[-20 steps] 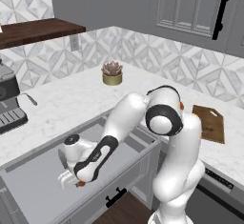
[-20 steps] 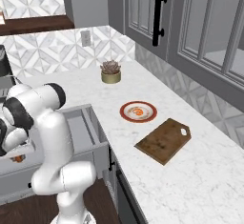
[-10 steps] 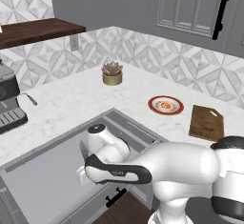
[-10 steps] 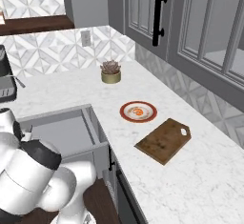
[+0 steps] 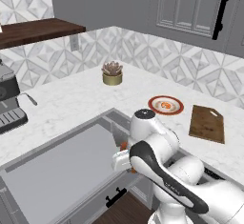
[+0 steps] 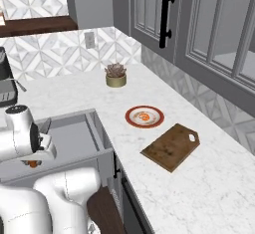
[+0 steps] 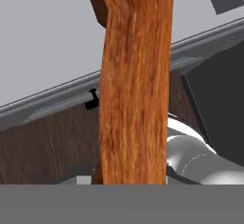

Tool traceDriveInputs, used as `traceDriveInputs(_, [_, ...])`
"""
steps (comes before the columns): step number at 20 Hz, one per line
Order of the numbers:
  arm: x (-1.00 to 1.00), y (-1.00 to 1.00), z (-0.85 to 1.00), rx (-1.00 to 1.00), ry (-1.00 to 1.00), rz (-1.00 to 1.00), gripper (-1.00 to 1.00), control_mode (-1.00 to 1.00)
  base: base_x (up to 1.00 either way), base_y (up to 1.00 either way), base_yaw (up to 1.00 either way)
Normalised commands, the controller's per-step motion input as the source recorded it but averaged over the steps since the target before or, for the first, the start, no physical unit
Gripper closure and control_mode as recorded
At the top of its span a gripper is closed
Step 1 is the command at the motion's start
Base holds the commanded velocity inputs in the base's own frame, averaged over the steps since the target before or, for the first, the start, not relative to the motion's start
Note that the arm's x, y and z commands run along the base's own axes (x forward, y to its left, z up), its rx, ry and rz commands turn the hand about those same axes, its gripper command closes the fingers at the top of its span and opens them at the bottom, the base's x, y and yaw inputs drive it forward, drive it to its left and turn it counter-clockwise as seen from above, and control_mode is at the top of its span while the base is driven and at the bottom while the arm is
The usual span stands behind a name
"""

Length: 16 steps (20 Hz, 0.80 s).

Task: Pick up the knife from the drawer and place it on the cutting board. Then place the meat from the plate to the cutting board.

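Observation:
The knife's orange handle [image 7: 133,75] runs up the middle of the hand view, very close to the camera, and hides the fingertips. Small orange bits of the knife [image 5: 125,146] peek out beside my white hand over the right end of the open grey drawer [image 5: 62,170]. My gripper [image 5: 127,159] looks shut on the handle. The same orange spot of the knife [image 6: 32,164] shows under the arm in the right base view. The meat [image 5: 165,105] lies on the red-rimmed plate [image 5: 155,107]. The dark brown cutting board [image 5: 206,123] lies bare to the plate's right.
A potted succulent [image 5: 112,73] stands by the back wall and a coffee machine [image 5: 9,104] at the far left. The drawer's black bar handle [image 5: 116,198] faces the floor side. My own arm crowds the drawer's right front corner.
The arm has folded and swung from the drawer's left middle to its right end. The hand has come up off the drawer floor with the orange handle in it.

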Motion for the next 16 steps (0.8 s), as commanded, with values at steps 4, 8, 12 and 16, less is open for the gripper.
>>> traceDriveInputs(4, [0.00,-0.99,1.00,0.00,0.00,-0.04,1.00,-1.00,0.00,0.00,0.00])
traceDriveInputs(8, [0.00,-0.98,0.84,0.00,-0.03,-0.03,1.00,-1.00,0.00,0.00,0.00])
traceDriveInputs(12, [-0.04,-0.97,0.49,0.04,-0.13,-0.07,1.00,-1.00,0.00,0.00,0.00])
traceDriveInputs(16, [-0.09,-1.00,0.19,0.08,-0.07,-0.07,1.00,-1.00,0.00,0.00,0.00])
